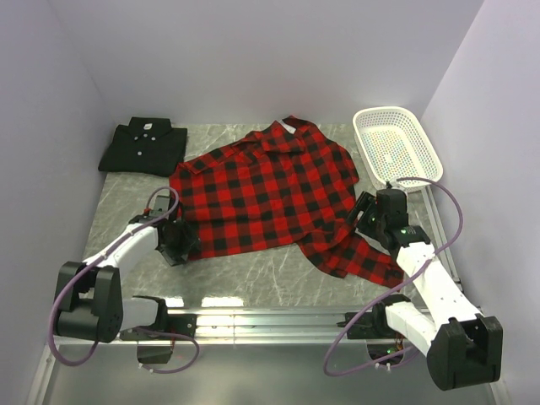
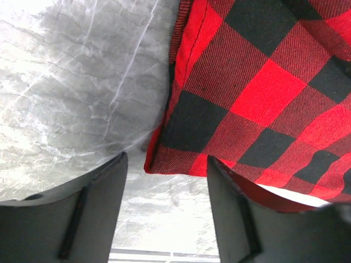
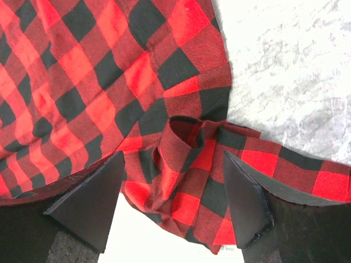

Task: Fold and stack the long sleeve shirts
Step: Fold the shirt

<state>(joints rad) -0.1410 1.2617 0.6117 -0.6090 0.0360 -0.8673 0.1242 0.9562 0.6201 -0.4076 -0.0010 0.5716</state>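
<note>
Top external view: your plaid shirt [image 1: 261, 194] lies spread mid-table, with the black shirt [image 1: 143, 145] folded at 10 o'clock. The left gripper [image 1: 181, 245], fingers spread, sits at the plaid's 8 o'clock corner. The right gripper [image 1: 364, 215], also spread, straddles the bunched sleeve [image 3: 186, 159]. Bare table [image 1: 253, 283] lies at 6 o'clock.

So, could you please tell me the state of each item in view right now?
plaid shirt, unfolded, spread flat, one sleeve bunched.
black shirt, folded, far-left corner.
basket, upright.
left end effector, open at the plaid hem corner.
right end effector, open over the bunched sleeve.
</note>
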